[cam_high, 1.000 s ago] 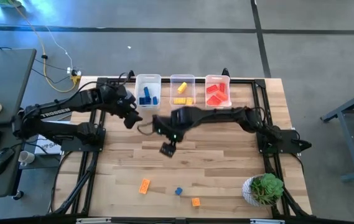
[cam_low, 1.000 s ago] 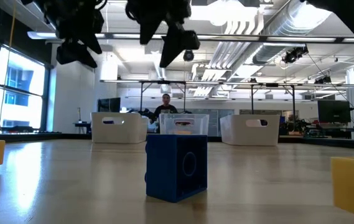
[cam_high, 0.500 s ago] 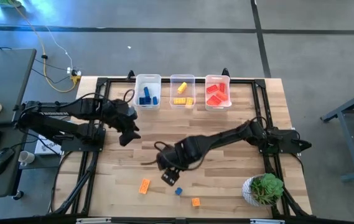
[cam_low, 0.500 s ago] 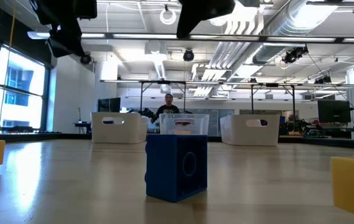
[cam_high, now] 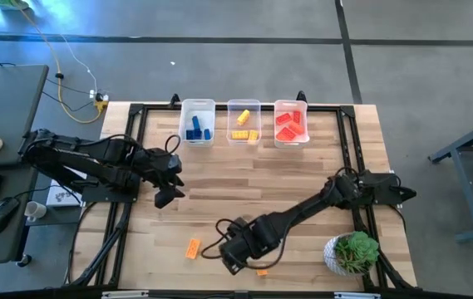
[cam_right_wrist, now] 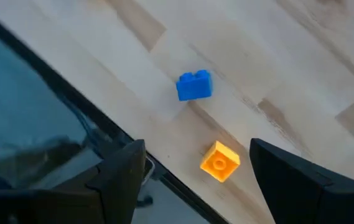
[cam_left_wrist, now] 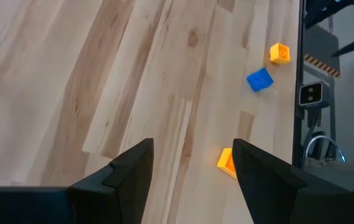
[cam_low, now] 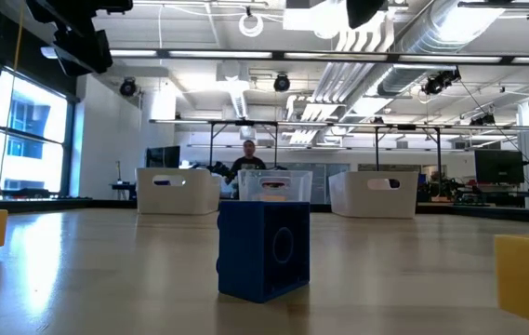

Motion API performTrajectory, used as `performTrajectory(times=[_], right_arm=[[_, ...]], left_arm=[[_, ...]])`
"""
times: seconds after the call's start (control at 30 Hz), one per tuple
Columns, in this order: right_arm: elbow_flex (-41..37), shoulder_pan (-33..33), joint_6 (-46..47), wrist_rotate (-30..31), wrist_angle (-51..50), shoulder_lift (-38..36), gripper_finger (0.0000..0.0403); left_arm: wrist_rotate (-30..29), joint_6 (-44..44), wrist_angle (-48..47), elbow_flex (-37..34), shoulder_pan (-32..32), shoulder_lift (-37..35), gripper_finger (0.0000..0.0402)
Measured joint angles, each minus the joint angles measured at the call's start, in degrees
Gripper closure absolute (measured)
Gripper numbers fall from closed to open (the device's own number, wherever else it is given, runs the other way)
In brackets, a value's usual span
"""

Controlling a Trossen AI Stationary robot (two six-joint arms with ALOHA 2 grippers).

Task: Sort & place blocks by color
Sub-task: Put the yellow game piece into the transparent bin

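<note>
Three loose blocks lie near the table's near edge: a blue block (cam_right_wrist: 195, 85) (cam_low: 264, 249) (cam_left_wrist: 259, 79), an orange-yellow block (cam_high: 192, 247) (cam_left_wrist: 226, 163) to its left, and another orange-yellow block (cam_high: 261, 270) (cam_right_wrist: 220, 162) (cam_left_wrist: 280, 53) to its right. My right gripper (cam_high: 234, 253) (cam_right_wrist: 195, 180) hovers open over the blue block and hides it in the high view. My left gripper (cam_high: 165, 198) (cam_left_wrist: 192, 168) is open and empty over the table's left middle. Sorted blocks lie in the blue bin (cam_high: 197, 122), yellow bin (cam_high: 243, 122) and red bin (cam_high: 291, 122).
The three clear bins stand in a row at the far edge. A potted plant (cam_high: 352, 252) sits at the near right corner, close to the right arm. A black frame rail runs along the table's edges. Bare wood lies between the bins and the loose blocks.
My right gripper has swung from the table's middle toward the near edge and now stands over the blue block. My left gripper has drawn back from beside the blue bin toward the near edge. The blocks have not moved.
</note>
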Motion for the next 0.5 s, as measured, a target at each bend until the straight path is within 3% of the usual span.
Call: performTrajectory(times=[0.3,0.5], right_arm=[[0.02,3.54,15.36,3.27,-1.32,1.08,0.0128],[0.04,5.5,20.26,3.81,-2.48,3.19,0.0128]], left_arm=[[-0.04,-0.61,0.02,-0.02,-1.16,0.17,0.0198],[0.05,-0.61,0.0,-0.02,-1.16,0.12,0.0198]])
